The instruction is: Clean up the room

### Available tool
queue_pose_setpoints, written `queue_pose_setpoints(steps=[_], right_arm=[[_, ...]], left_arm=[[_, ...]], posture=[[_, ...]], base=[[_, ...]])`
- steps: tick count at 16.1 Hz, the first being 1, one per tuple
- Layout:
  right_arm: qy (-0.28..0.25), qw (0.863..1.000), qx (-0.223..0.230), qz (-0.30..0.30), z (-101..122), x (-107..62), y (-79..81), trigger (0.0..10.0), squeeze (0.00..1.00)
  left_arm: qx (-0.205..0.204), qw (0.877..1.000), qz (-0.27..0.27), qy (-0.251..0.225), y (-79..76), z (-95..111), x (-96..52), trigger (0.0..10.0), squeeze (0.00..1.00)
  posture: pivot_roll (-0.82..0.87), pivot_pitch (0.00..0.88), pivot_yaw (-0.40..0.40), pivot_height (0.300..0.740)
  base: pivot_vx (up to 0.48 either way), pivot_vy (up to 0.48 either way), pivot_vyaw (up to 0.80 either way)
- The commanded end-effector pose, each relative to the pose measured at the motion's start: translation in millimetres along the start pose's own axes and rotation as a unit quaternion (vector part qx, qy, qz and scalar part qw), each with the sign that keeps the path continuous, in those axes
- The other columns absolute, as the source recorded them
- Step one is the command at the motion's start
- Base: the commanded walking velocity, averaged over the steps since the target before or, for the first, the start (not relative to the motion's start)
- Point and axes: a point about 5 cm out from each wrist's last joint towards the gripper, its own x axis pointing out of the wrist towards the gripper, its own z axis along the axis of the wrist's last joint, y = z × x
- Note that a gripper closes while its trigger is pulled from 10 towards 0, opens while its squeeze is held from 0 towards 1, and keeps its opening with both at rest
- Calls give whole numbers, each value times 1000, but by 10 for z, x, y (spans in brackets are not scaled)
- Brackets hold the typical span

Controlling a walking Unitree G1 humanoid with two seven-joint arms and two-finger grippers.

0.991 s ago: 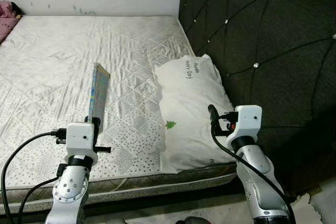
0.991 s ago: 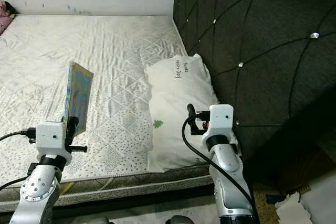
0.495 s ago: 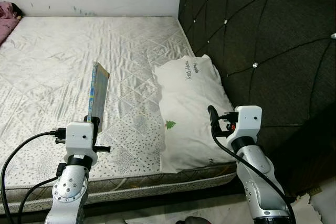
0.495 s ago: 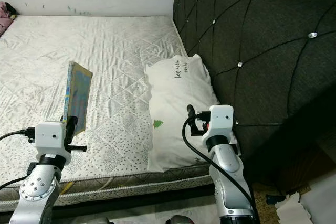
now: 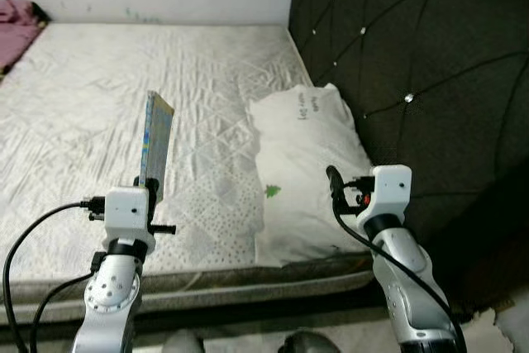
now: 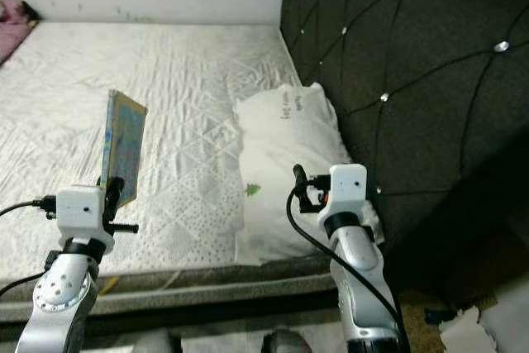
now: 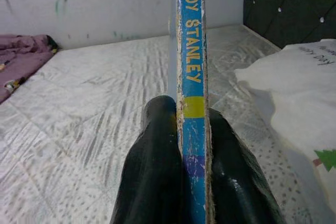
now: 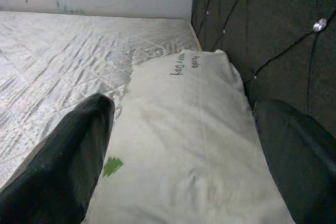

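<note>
Left gripper (image 5: 151,192), seen from the head, is clamped on the bottom edge of a thin book (image 5: 156,140) that stands upright above it, over the near edge of the mattress (image 5: 99,97). The right gripper (image 5: 334,181) hangs over the near end of the pillow (image 5: 307,159), which lies along the mattress's right edge against the dark headboard (image 5: 413,55); from here I cannot tell how far its fingers are parted. A purple cloth (image 5: 18,22) lies at the mattress's far left corner. The mattress is pale quilted fabric, stitched in diamonds and shiny in the creases; the headboard is tufted, with small bright studs. In the left wrist view the two black fingers (image 7: 155,171) press on either side of the book's blue, scuffed spine (image 7: 193,66) with yellow lettering, right at its lower end. That looks risky: a tall, flat, stiff thing pinched only at one end could swing or slide out if the arm jerks, and the worn, smooth cover gives the pads little to bite. It would probably drop on the mattress or off its near edge to the floor. In the right wrist view the fingers (image 8: 68,156) stand wide apart with nothing between them, the soft, wrinkled white pillow (image 8: 184,145) below, a small green tree print and handwriting on it.
</note>
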Motion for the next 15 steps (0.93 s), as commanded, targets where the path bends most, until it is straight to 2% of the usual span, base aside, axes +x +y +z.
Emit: queue_pose_setpoints(steps=[1, 15], right_arm=[[2, 1000, -1, 2, 1, 0, -6, 10000, 0], [13, 1000, -3, 15, -18, 24, 8, 10000, 0]], left_arm=[[-1, 1000, 5, -25, 5, 92, 23, 10000, 0], [-9, 999, 25, -21, 18, 88, 46, 10000, 0]], posture=[[39, 0, -30, 651], [42, 7, -41, 651]], base=[[0, 0, 0], [0, 0, 0]])
